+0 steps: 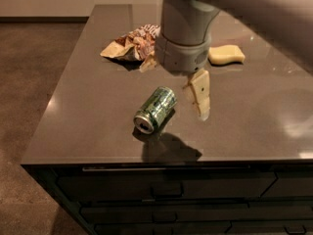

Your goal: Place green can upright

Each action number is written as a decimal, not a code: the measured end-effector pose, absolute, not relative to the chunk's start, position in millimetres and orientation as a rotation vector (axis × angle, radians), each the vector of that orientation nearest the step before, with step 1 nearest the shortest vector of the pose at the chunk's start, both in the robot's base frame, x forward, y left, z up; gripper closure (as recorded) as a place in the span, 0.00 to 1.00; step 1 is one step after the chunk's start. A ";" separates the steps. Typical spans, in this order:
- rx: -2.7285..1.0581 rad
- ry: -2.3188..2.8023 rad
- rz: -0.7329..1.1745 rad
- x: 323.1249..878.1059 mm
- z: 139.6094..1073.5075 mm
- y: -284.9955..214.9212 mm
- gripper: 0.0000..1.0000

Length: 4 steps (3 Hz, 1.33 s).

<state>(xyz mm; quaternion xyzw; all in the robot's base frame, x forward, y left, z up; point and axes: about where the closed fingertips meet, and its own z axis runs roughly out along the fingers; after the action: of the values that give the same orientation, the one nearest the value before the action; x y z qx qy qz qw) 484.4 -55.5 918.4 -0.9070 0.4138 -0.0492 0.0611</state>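
The green can lies on its side on the dark grey countertop, near the front edge, its silver end facing front-left. The gripper hangs from the grey arm just to the right of the can, above the counter and apart from the can. Its pale fingers point down and hold nothing.
A crumpled brown and white chip bag lies at the back left of the counter. A yellow sponge lies at the back right. The counter's front edge is close below the can, with drawers under it.
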 end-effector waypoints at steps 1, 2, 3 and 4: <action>-2.800 1.192 -0.087 481.0 901.9 -40.9 0.00; -2.834 1.175 -0.004 475.1 881.5 -31.8 0.00; -2.855 1.160 0.063 468.5 861.2 -24.6 0.00; -2.847 1.166 0.091 466.0 849.3 -19.6 0.18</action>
<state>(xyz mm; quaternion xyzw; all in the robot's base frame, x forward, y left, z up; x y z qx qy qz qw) 466.0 -19.6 849.3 -0.9245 0.3787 0.0295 0.0319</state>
